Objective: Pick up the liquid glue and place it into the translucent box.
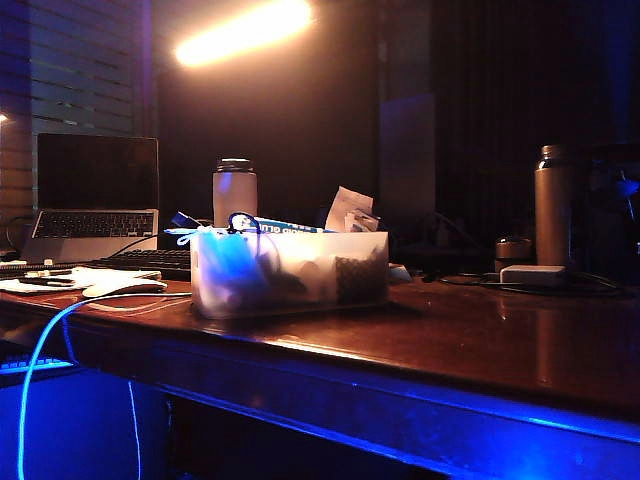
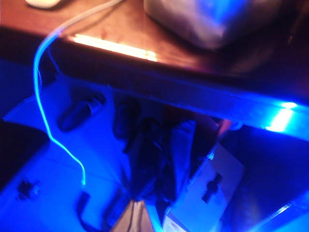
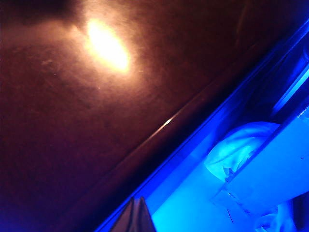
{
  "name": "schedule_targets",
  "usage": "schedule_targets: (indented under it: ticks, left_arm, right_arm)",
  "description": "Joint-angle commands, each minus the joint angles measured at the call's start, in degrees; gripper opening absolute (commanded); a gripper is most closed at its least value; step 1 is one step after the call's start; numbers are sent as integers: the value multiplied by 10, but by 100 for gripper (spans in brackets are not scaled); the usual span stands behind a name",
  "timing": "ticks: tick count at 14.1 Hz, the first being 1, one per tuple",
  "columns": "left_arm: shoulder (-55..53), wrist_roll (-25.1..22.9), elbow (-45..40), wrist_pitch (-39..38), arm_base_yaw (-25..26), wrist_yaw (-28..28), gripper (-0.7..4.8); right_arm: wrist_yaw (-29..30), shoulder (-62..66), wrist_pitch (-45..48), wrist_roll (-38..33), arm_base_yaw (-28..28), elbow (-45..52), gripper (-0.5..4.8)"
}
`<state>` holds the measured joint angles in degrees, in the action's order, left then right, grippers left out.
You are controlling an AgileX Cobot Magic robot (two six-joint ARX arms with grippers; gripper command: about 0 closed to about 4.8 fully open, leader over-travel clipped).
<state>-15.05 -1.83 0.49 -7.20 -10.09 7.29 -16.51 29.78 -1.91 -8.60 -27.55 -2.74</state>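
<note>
We see the liquid glue [image 1: 285, 225] lying atop the translucent box [image 1: 290, 270], so the placing looks done. Our right gripper [image 3: 136, 215] hangs over the worktop [image 1: 480, 340] edge, fingers closed and empty; the left gripper [image 2: 135, 217] hangs off the edge too, also closed and empty.

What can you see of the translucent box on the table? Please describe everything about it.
The translucent box is a low, wide bin of frosted whitish plastic, standing upright near the front edge of the dark wooden table. Blue light glows through its left part; dark shapes show dimly inside. The liquid glue lies across the top, and paper sticks out above the rim. Neither tool touches it.
</note>
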Motion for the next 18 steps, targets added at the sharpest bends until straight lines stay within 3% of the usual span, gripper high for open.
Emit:
schedule_targets:
  ticks: [1, 10, 15, 18]
  left_arm:
    - [1, -12, -2, 5, 0, 2, -3]
    - [1, -12, -2, 5, 0, 2, -3]
    - [43, -12, -2, -1, 7, 4, -3]
    - [87, -12, -2, -2, 49, 5, -2]
  right_arm:
    - [-2, -1, 9, -4, 0, -4, -3]
    - [-3, -1, 9, -4, 0, -3, 4]
    - [0, -113, -8, -4, 1, 24, 4]
    - [-2, -133, -9, -4, 2, 24, 3]
